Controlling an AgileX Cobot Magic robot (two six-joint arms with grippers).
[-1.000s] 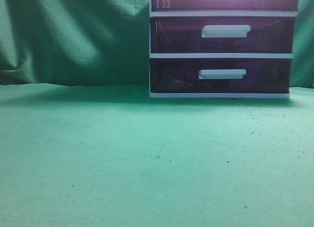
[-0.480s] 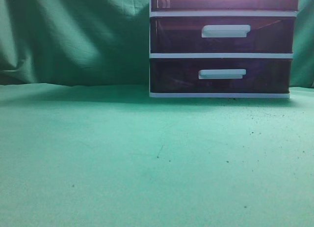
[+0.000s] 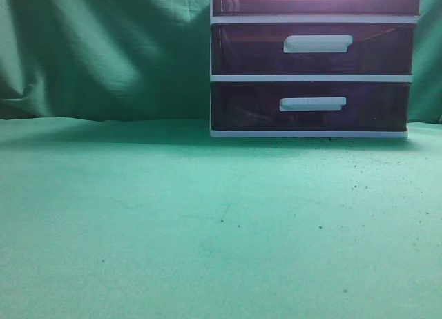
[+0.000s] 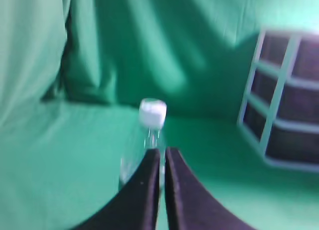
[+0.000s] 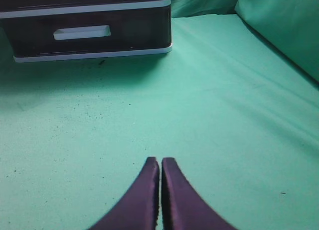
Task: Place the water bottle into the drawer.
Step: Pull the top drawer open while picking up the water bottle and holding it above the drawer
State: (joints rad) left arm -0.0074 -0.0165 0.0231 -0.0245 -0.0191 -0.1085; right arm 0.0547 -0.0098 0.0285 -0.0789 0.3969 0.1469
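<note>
Exterior view, taken low along a green cloth [image 3: 138,229] that covers the table: a white-framed drawer unit [image 3: 210,70] fills the upper right of the frame, backed by draped green cloth. Its top drawer [image 3: 318,1], the target, has a dark reddish-purple translucent front and is cut off by the top edge, with only a strip of its white handle showing. It looks pushed in, flush with the two similar drawers beneath it, so it probably has to be pulled out before anything can go inside. No arm and no bottle appear in this view.

Left wrist view, which is blurred: the left gripper [image 4: 162,155] rises from the bottom centre, its two dark fingers pressed nearly together and holding nothing. Just beyond the tips stands the water bottle [image 4: 149,128], clear-bodied with a white cap, upright on the cloth at the centre of the frame. The unit sits at the right edge, well apart from the bottle. With the gripper lined up on the bottle, this arm seems meant to pick it up, and the jaws would have to spread first.

Right wrist view: the right gripper [image 5: 160,163] sits at bottom centre, likewise clenched and empty, above bare cloth. Only the unit's lowest drawer [image 5: 89,33] shows at upper left, so this arm looks placed to work the drawers.
</note>
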